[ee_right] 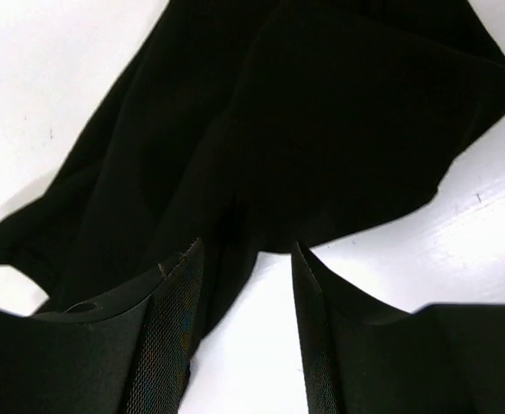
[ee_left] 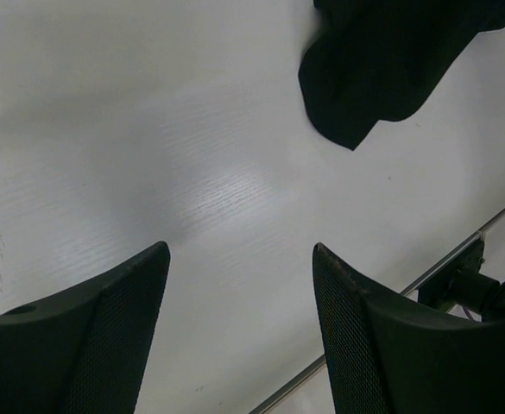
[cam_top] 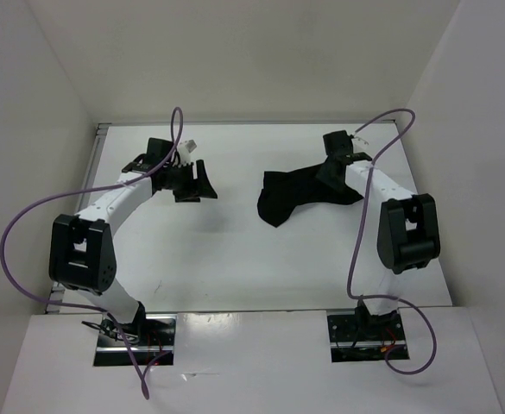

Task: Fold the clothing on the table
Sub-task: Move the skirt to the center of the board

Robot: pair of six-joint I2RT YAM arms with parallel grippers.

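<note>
Both arms reach in from the near edge of the table (cam_top: 235,276); the clothing (cam_top: 297,191) lies crumpled right of centre, toward the far side, with one corner pointing near-left. The left gripper (ee_left: 239,250) hangs low over the tabletop left of centre, well apart from the cloth, jaws spread wide and holding nothing. The right gripper (ee_right: 248,250) is above the cloth's right end, jaws apart and not yet around the fabric, with no pinch that I can see.
</note>
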